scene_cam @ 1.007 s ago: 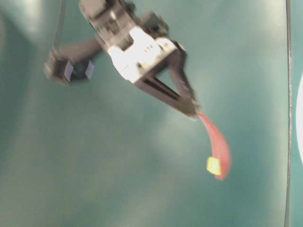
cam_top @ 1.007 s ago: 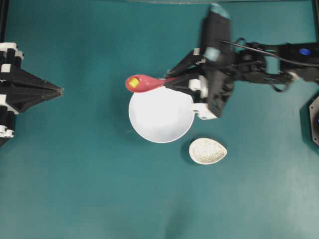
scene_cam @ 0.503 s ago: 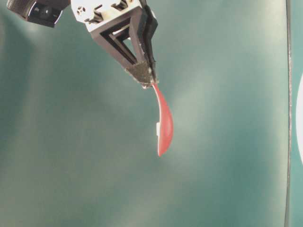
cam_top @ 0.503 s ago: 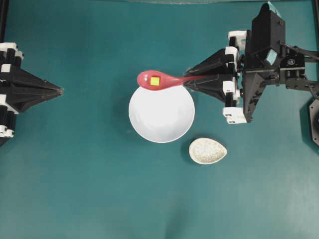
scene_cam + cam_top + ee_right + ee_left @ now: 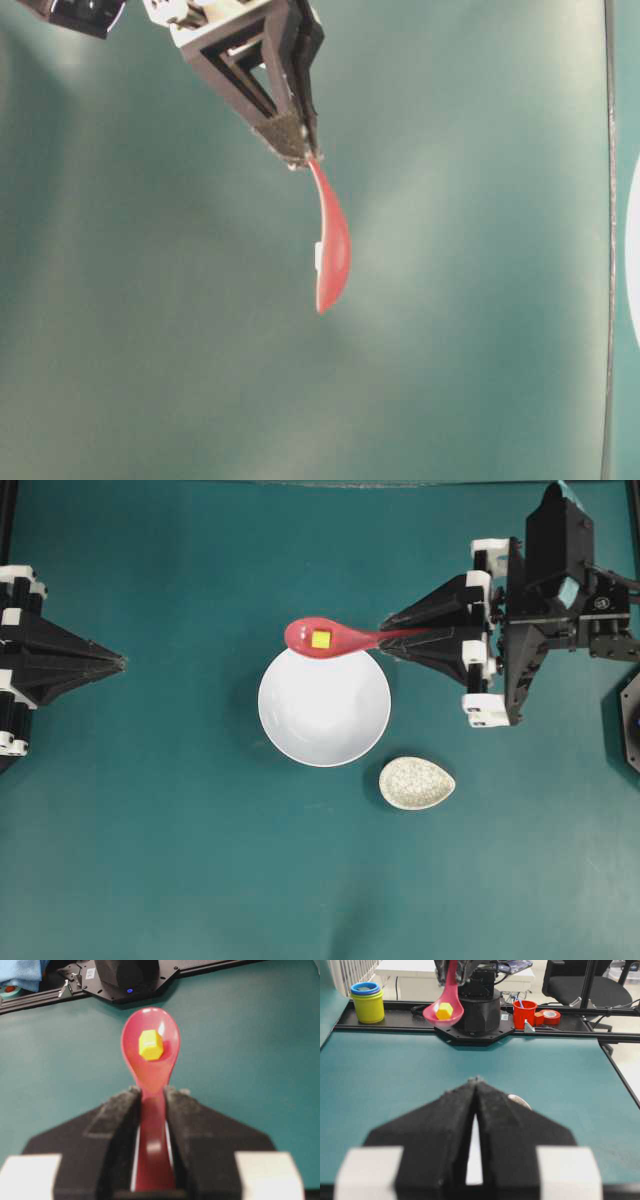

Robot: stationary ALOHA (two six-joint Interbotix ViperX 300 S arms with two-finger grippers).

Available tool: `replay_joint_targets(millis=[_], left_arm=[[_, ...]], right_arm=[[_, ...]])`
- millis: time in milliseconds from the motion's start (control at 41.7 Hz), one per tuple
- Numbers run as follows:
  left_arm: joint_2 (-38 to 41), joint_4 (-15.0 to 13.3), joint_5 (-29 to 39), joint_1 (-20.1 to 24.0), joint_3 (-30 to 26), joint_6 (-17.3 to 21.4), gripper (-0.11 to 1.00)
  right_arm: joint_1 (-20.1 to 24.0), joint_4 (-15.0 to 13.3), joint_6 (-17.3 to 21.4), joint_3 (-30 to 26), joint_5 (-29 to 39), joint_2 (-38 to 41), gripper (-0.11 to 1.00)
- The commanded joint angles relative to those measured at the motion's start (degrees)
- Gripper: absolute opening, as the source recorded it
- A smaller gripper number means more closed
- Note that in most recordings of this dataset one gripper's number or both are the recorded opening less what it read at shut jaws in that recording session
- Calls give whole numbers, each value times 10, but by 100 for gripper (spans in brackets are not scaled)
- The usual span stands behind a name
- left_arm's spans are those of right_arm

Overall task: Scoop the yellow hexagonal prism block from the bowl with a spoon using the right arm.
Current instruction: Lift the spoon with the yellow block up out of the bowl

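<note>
Compared with a second ago, my right arm's black two-fingered gripper (image 5: 385, 639) has pulled back toward its base and levelled out, and the glossy pink-red soup spoon (image 5: 335, 638) now sits with its scoop over the far rim of the large round white bowl (image 5: 324, 720) instead of past its left edge. I see the gripper's fingers (image 5: 120, 1120) clamped on the spoon's handle from both sides. The tiny yellow hexagonal prism block (image 5: 150, 1044) rests in the middle of the scoop, clear of the bowl, and the left wrist view shows it there too. My left gripper (image 5: 122, 662) hangs well apart at the table's left side, its jaws pressed together on nothing. A small speckled beige teardrop spoon rest (image 5: 416, 783) lies just beside the bowl on the teal tabletop (image 5: 180, 860).
</note>
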Motion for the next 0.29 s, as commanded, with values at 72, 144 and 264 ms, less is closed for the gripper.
replay_joint_targets(millis=[72,144,264], left_arm=[[5,0,-4,1,-7,1,0],[6,0,-1,1,-7,0,0],[6,0,14,1,-6,-6,0]], right_arm=[[1,-2,3,-7,-3,-9,22],[1,-2,4,-8,-3,-9,22],[0,-2,3,-7,-4,-8,22]])
